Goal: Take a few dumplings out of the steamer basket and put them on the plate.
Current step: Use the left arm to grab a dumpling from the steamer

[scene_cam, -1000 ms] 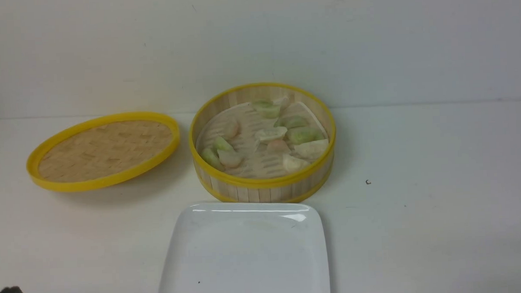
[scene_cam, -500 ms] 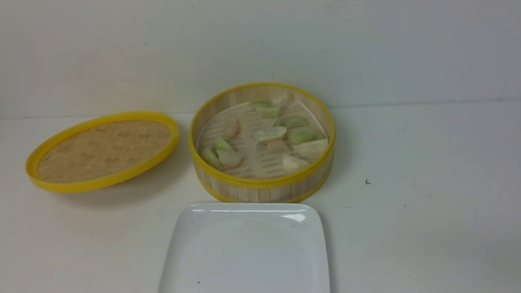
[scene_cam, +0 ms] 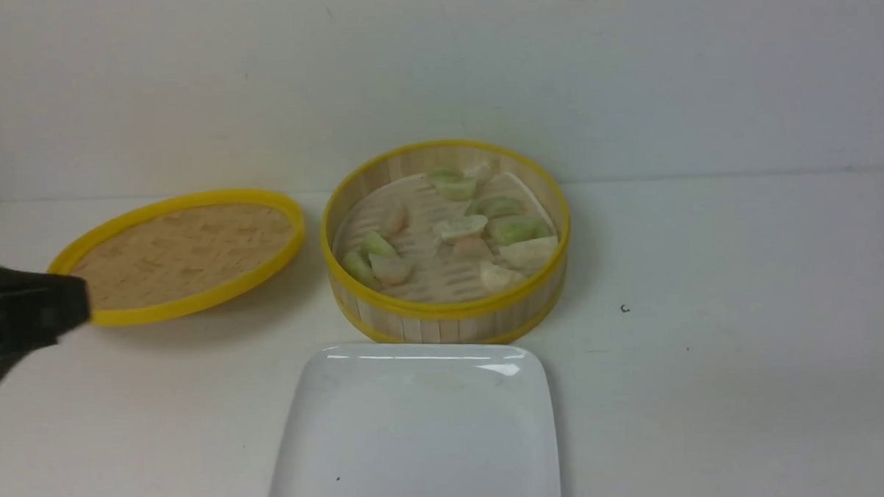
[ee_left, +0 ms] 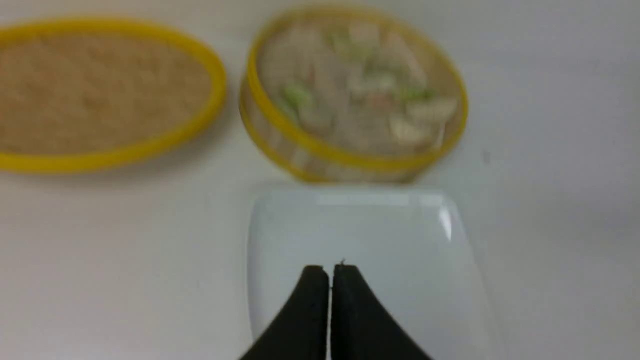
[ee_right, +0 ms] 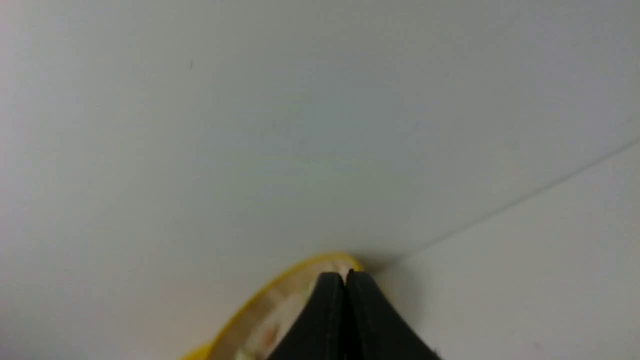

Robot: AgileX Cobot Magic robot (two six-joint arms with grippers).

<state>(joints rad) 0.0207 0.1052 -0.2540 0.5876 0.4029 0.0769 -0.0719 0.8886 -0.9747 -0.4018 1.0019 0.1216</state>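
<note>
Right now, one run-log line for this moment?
left gripper: shut, empty | right gripper: shut, empty | dumplings: all in steamer basket | plate: no dumplings yet | lid: off, left of basket

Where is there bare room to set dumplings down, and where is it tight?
Free: plate; table right of basket and plate; table between lid and plate, left arm at its edge. Tight: dumplings crowd the basket's right half; lid-basket gap is narrow.

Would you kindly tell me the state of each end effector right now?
Left end effector: closed, holding nothing.
Right end effector: closed, holding nothing.
</note>
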